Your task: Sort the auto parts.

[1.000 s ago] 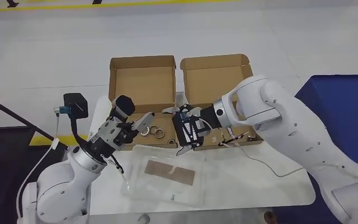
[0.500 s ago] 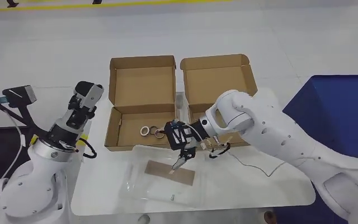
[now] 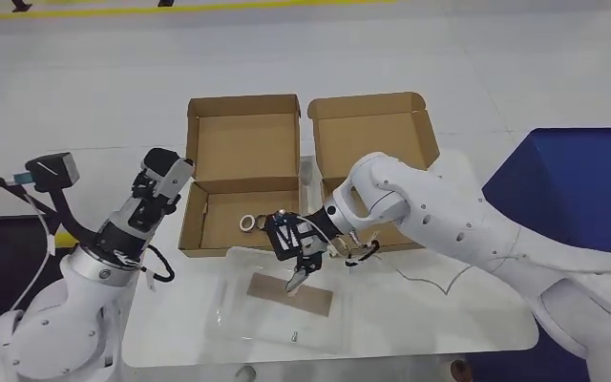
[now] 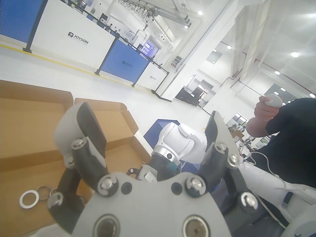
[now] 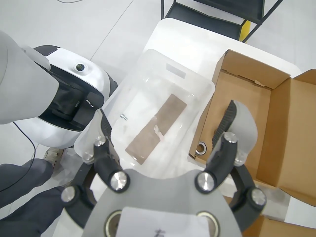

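Two open cardboard boxes stand side by side, the left box (image 3: 215, 205) and the right box (image 3: 374, 129). Metal rings (image 3: 248, 222) lie in the left box, seen as flat rings (image 4: 29, 199) in the left wrist view. A bearing (image 5: 202, 148) sits in that box's corner beside the bin. My right gripper (image 3: 302, 269) (image 5: 166, 107) hangs open over the clear plastic bin (image 3: 224, 320), holding nothing. A small bolt (image 5: 124, 117) (image 3: 294, 334) lies in the bin. My left gripper (image 3: 178, 170) (image 4: 148, 109) is open and empty, raised left of the left box.
A brown card (image 3: 291, 294) (image 5: 158, 129) lies flat on the bin's floor. The white table (image 3: 449, 320) has bare room right of the bin. A thin cable (image 3: 430, 279) trails across it. A black shelf rack (image 5: 222, 3) stands beyond the table's end.
My left gripper has drawn back from over the left box's rings to the left and tilted up. My right gripper has dropped from the box fronts to over the clear bin.
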